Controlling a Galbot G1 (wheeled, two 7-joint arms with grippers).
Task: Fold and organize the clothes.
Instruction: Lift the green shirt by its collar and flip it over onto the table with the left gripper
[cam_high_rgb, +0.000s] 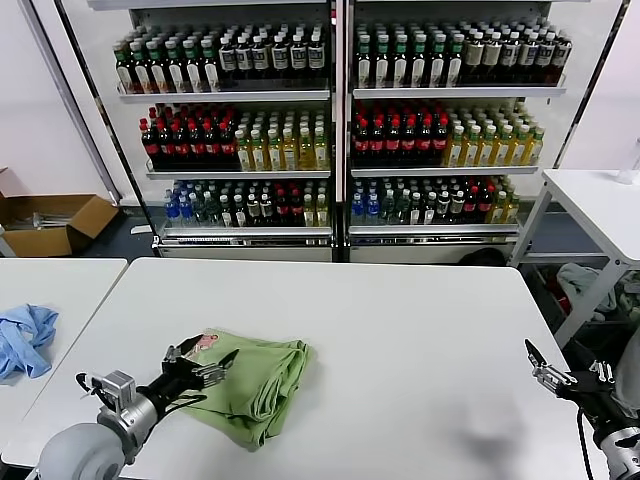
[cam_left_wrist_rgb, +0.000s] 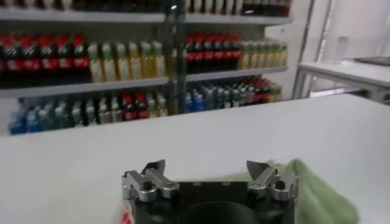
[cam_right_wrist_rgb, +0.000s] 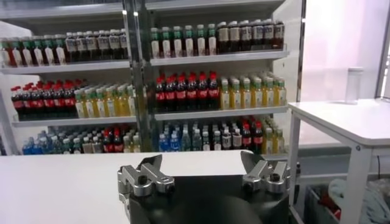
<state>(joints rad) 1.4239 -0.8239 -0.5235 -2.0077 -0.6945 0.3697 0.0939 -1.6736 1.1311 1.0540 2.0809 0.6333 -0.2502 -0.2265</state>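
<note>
Green shirt (cam_high_rgb: 258, 385) lies folded under my left pincer (cam_high_rgb: 200, 366), which is wide open, holding nothing; right pincer (cam_high_rgb: 540, 366) open too.

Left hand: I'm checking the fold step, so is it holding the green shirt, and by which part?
Nothing is held. The left hand is open over the folded green shirt, fingers spread apart.

White tables (cam_high_rgb: 400, 300) before stocked drink shelves (cam_high_rgb: 340, 95)
</note>
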